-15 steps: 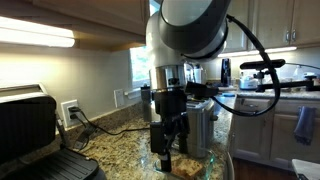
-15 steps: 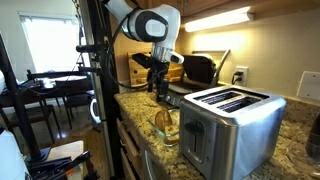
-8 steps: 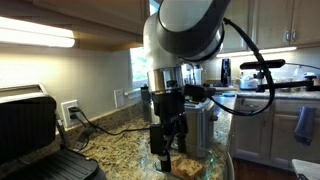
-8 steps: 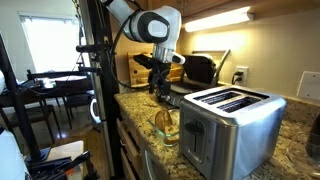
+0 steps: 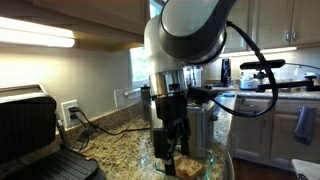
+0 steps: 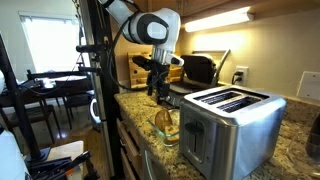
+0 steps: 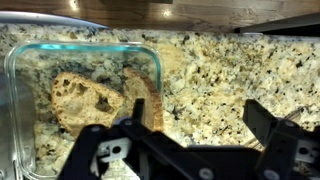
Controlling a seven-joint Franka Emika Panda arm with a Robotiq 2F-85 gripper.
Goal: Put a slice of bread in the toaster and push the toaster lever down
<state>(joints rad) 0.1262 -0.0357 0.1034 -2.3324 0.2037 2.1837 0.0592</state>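
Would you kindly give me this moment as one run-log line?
phase: pre-grasp | gripper: open, empty, hovering at glass container | slice of bread: lying in container, ungrasped | toaster: slots empty

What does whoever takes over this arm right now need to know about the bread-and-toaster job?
Gripper: open and empty, low over the glass dish. One finger is above the dish, the other above the granite counter beside it.
Slice of bread: lying in the dish, not gripped.
Toaster: on the counter near the dish; its slots look empty.
Done: nothing of the job itself; the arm is only positioned at the dish.
Left: grip the slice, put it in a toaster slot, push the lever down.
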